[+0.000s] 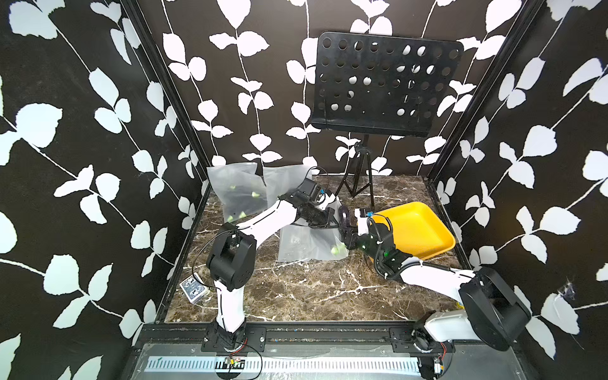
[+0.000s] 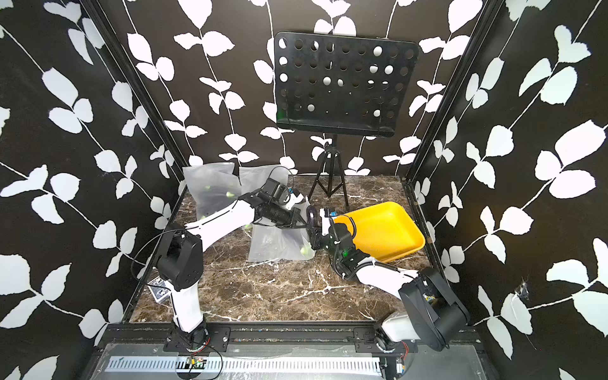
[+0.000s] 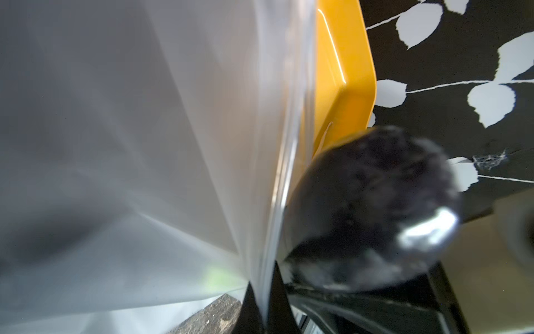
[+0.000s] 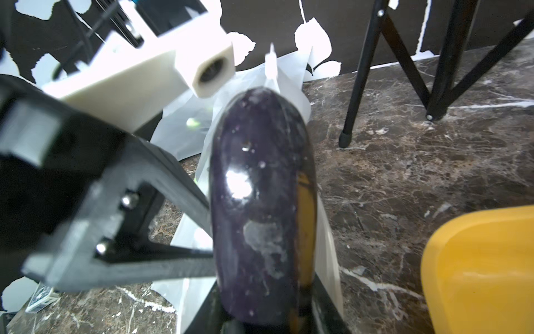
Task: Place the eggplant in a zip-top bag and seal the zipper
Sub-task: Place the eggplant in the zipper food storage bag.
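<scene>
Just beside the yellow tray (image 1: 424,230), the left gripper (image 3: 264,306) pinches the zip-top bag (image 1: 306,245) by its rim to lift its mouth, while the right gripper (image 1: 346,232) clasps the eggplant (image 4: 260,202) against that opening, apparently for insertion.

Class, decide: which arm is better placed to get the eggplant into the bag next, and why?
Right. The right gripper holds the eggplant beside the raised edge of the bag, while the left gripper is shut on that edge, holding it up.
</scene>
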### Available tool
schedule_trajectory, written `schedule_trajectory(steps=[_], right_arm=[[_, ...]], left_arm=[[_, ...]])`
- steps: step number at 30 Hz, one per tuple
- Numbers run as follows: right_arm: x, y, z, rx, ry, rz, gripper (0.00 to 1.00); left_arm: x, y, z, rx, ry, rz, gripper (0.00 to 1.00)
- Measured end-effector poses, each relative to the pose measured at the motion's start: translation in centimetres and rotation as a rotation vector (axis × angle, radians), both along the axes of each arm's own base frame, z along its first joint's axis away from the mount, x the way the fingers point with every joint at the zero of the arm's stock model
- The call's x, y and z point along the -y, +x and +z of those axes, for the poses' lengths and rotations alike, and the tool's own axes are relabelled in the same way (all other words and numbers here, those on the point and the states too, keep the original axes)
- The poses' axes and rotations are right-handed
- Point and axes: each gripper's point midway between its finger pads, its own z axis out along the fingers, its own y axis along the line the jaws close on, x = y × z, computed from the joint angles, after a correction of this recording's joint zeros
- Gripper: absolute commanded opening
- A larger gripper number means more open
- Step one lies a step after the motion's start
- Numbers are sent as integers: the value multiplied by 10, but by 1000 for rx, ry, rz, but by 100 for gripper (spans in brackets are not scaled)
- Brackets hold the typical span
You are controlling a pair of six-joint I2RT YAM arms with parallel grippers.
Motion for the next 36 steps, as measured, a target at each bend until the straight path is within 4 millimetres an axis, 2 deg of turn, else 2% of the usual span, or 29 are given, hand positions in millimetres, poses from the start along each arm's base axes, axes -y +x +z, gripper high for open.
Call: schedule_trajectory(steps=[9, 16, 20, 28, 36], right_arm=[[-1, -9, -14, -80, -43, 26, 27], [-9, -16, -8, -125, -70, 94, 27], [-13, -17, -6, -157, -101, 119, 27], [-17, -5, -8, -233, -159, 123, 28], [-25, 18, 9, -302, -163, 150, 31]], left_arm=[[-9, 1, -1, 29, 52, 3, 0], [-20, 0, 15, 100, 76, 18, 0], [-21, -1, 14, 112, 86, 10, 0], [-22, -10, 13, 136, 103, -31, 0], [-30, -27, 20, 155, 99, -50, 0]])
